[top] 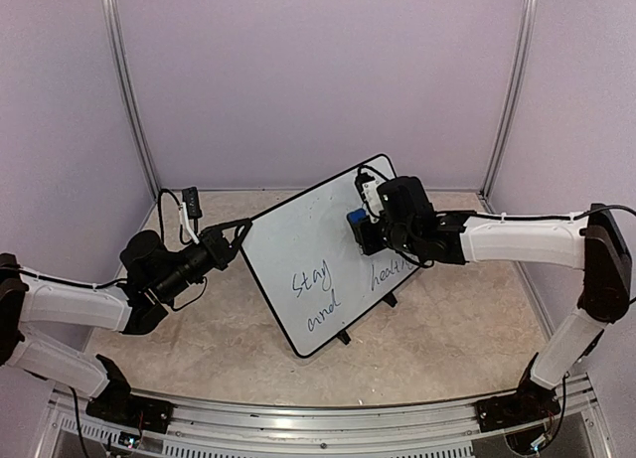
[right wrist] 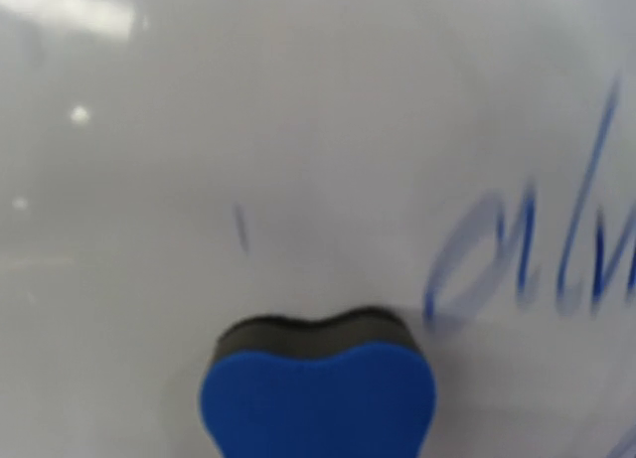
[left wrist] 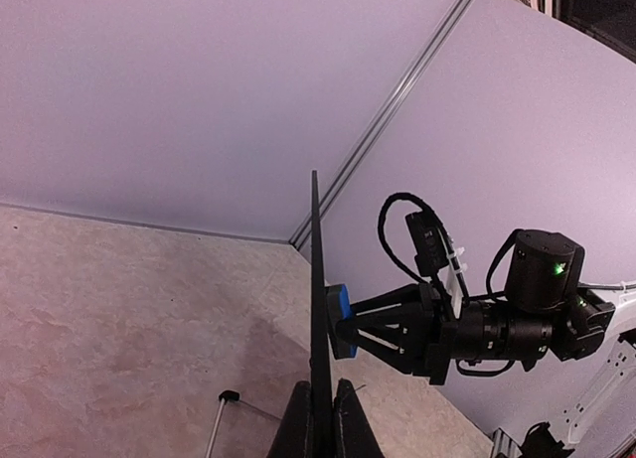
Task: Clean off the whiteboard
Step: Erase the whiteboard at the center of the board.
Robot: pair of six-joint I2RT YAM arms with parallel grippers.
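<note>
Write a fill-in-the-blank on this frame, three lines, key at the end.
1. The right gripper presses a black and ____ eraser against the whiteboard.
2. The left gripper is ____ on the whiteboard's edge.
3. The handwriting begins with the word ____.
Missing words: blue; shut; stay

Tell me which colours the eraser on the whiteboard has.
The eraser is blue with a black pad against the whiteboard; right wrist view shows it best.
</note>
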